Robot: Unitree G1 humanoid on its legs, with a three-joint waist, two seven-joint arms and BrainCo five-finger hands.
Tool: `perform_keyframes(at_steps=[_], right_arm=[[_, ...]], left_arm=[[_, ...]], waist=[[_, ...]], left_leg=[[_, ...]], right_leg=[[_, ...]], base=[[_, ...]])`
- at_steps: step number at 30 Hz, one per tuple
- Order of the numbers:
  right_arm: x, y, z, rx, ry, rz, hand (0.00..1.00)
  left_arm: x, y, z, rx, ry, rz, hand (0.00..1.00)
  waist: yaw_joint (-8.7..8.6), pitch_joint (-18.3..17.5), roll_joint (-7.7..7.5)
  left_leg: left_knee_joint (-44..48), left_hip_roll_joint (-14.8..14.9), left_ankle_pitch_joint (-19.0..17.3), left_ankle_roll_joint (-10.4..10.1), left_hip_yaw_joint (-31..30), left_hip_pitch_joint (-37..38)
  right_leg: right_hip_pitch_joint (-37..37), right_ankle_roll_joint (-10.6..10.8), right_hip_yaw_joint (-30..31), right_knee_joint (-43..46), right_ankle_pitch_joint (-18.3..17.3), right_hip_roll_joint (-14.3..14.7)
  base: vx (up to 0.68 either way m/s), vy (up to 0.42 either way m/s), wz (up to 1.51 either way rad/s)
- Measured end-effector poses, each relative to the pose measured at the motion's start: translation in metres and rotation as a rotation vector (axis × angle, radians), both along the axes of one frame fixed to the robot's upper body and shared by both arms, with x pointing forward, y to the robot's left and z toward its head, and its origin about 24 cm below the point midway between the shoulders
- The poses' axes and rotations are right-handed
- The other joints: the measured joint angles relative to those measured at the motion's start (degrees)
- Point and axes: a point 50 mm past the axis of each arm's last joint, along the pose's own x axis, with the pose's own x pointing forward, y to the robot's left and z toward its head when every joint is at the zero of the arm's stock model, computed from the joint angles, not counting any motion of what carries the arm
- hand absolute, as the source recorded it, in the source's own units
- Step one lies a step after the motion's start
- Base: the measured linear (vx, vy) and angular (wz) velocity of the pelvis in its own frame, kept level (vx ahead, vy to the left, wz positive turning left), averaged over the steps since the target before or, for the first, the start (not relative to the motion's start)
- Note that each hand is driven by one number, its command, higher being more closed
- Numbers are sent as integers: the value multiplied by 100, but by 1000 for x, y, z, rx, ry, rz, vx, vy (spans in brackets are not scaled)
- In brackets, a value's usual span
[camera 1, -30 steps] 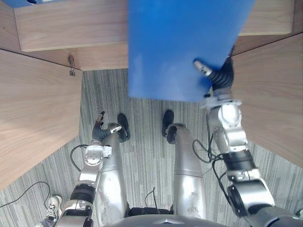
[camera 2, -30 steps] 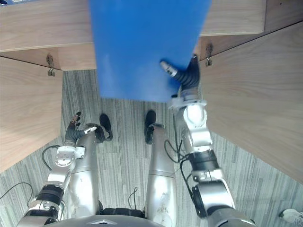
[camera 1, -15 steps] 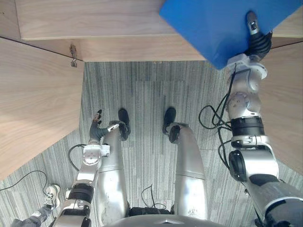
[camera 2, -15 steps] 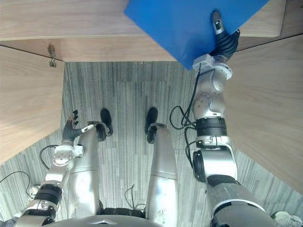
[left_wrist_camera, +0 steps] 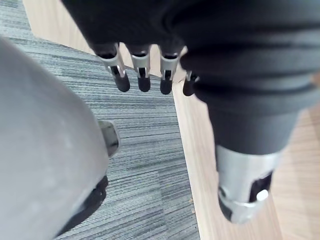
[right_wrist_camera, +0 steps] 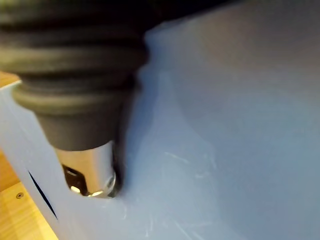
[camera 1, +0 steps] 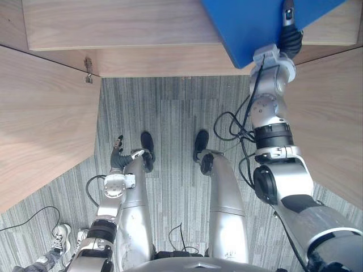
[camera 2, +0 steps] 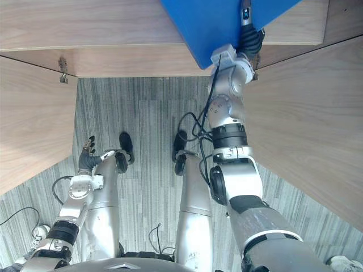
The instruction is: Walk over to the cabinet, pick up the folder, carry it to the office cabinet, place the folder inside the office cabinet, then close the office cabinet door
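A grey carpet (camera 1: 176,107) covers the floor, its fine pale and dark stripes running in straight lines, and faint seams mark it off into square tiles. Toward the carpet's near left corner a person's light laced shoe (camera 1: 61,233) rests flat on it, and a second light shape just beside it is too small to make out. At the carpet's near right corner the tip of another white shoe (camera 2: 343,261) shows, well apart from the first.
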Motion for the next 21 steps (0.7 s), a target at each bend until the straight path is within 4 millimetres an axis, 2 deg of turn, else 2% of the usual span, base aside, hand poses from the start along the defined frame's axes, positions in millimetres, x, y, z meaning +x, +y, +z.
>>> perform_keyframes(at_steps=[4,9,10,21], right_arm=[[1,4,12,46,-7,17,100],[3,2,25,83,-13,14,100],[4,2,27,85,-12,14,0],[1,-11,51,59,-51,-14,0]], left_arm=[[4,-7,2,-32,-6,0,0],[5,-8,4,-31,-16,16,0],[5,-8,4,-31,-18,17,0],[11,-12,9,-50,-37,21,0]], waist=[[89,0,0],[86,-1,1],[84,-1,1],[101,-3,-3]], left_leg=[[-112,-16,69,-33,-36,-2],[-222,-27,145,-76,-118,-60],[-225,-27,147,-78,-128,-69],[-425,-108,287,-116,-240,-208]], right_leg=[[-4,-25,-49,-58,21,-3],[-7,-50,-161,-146,35,-8],[-8,-50,-170,-149,35,-8],[-90,-71,-307,-243,46,-68]], base=[[-24,-16,6],[-15,-9,6],[-16,2,5],[-11,8,7]])
